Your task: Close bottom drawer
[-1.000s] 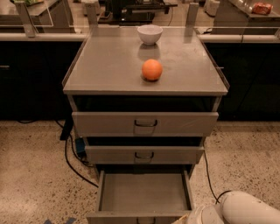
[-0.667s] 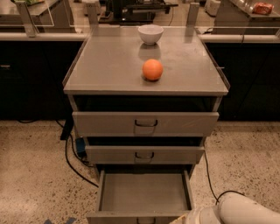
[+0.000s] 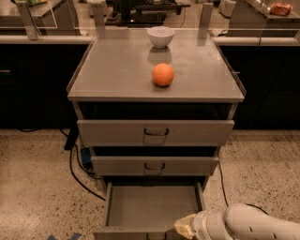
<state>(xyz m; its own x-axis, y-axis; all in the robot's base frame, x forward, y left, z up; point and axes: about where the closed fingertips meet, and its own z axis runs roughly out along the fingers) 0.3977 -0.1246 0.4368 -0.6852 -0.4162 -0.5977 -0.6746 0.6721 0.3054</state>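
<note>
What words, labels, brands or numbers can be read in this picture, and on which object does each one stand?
No text can be read anywhere.
The bottom drawer, the cabinet top, the white bowl and the orange carry no visible writing.
The red packet on the far counter is too blurred to read.
The gripper, low at the open bottom drawer's front right corner, shows no marking.

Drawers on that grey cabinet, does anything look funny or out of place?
Yes. The bottom drawer sticks far out and looks empty, while the top drawer and middle drawer are nearly shut. The gripper sits at the bottom drawer's front edge, low in the view. Nothing looks spilled or broken.
</note>
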